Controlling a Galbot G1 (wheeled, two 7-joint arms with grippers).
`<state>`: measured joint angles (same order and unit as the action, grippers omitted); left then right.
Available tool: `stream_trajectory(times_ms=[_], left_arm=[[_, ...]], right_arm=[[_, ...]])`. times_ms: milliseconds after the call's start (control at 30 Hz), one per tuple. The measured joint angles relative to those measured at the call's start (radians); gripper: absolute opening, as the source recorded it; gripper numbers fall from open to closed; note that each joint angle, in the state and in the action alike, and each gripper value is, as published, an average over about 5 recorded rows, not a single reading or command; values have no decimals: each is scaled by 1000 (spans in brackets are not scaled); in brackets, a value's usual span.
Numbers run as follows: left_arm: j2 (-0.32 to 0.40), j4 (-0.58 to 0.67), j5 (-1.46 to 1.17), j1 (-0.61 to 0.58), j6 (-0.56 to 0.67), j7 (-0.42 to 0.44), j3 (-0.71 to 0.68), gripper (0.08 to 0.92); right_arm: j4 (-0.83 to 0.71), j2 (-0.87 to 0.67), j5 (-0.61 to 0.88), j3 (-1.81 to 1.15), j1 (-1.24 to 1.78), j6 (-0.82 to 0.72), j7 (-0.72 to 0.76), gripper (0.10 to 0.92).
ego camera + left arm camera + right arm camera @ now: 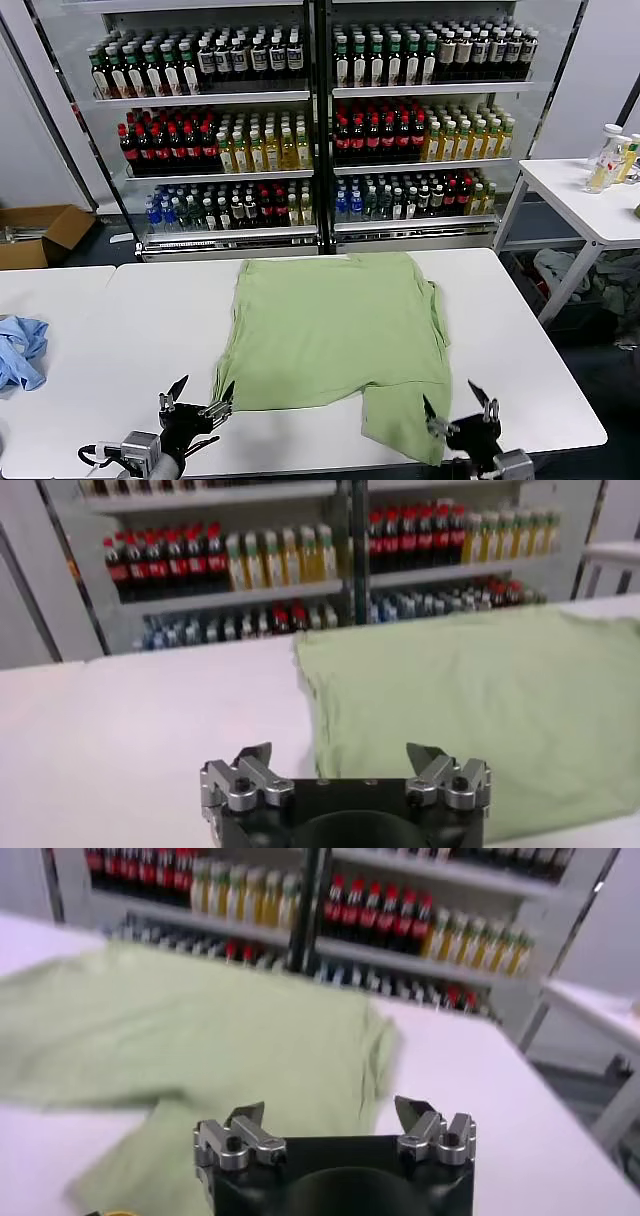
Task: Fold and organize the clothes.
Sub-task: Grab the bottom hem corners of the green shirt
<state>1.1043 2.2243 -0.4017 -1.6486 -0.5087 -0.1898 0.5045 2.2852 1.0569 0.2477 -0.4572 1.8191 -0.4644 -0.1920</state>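
Observation:
The light green shirt [330, 330] lies flat on the white table [120, 320], plain side up, with one part trailing toward the near right edge. Its collar, buttons and checkered print are hidden. My left gripper [200, 398] is open and empty at the shirt's near left corner, just off the cloth. My right gripper [458, 400] is open and empty over the trailing part near the front edge. The left wrist view shows the shirt [480, 700] ahead of the left gripper [340, 755]. The right wrist view shows the shirt [170, 1028] beneath the right gripper [325, 1110].
A light blue garment [20, 350] lies bunched at the table's left edge. Drink coolers full of bottles [300, 110] stand behind the table. A side table [590, 200] with bottles is at the right. A cardboard box [35, 235] sits on the floor at left.

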Motion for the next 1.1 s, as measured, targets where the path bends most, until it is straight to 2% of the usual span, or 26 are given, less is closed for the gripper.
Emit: stream_trajectory(times_ms=[300,467,1100], left_arm=[[-35,-41,-97,28,-35,-22,-19,822],[-44,-64,-138,44,-46,-34,-34,794],[-48,-118,-252,65,-56,-46,-57,259]], right_arm=[[-21,9,11,30,2,-19,-8,820],[-30,11,27,46,-4,-27,-8,728],[-35,-10,162,63,-28,-74,-7,182]])
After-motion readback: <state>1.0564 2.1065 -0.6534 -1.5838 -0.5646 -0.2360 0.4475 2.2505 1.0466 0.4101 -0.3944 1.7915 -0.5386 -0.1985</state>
